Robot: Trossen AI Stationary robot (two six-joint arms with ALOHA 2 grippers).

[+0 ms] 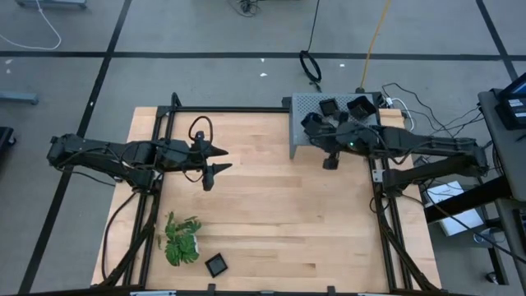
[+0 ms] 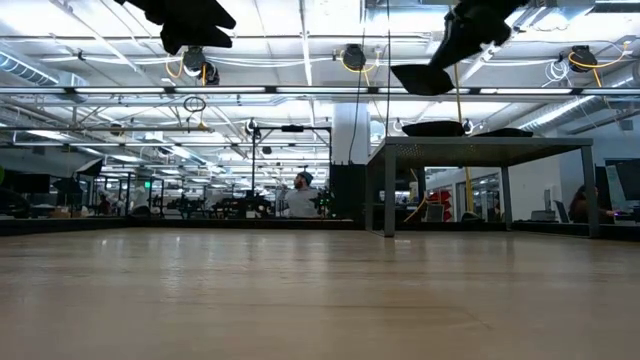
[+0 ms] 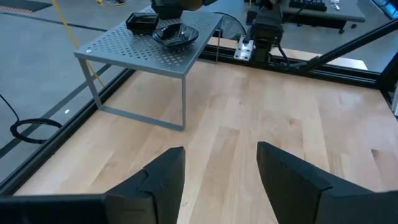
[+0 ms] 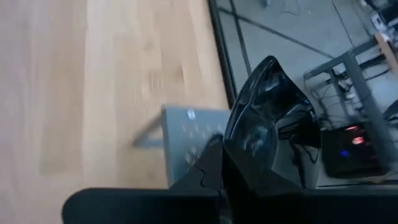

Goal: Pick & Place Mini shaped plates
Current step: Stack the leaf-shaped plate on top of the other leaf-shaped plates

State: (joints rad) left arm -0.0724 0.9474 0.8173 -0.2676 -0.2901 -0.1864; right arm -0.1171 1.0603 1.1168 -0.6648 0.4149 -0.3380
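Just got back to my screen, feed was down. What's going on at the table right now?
The right gripper holds a small black plate in the air over the grey perforated stand at the table's far right. Other black plates sit on that stand. One square plate lies on the wooden table near the plant. The left gripper hovers open and empty over the table's left.

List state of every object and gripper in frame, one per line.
Left gripper: open, empty, above the table's left half.
Right gripper: shut on a black plate, lifted over the perforated stand.
Perforated stand: upright at the table's far edge, plates on top.
Plates on stand: resting, untouched.
Square plate: flat on the table, near edge, beside the plant.
Plant: lying on the table.
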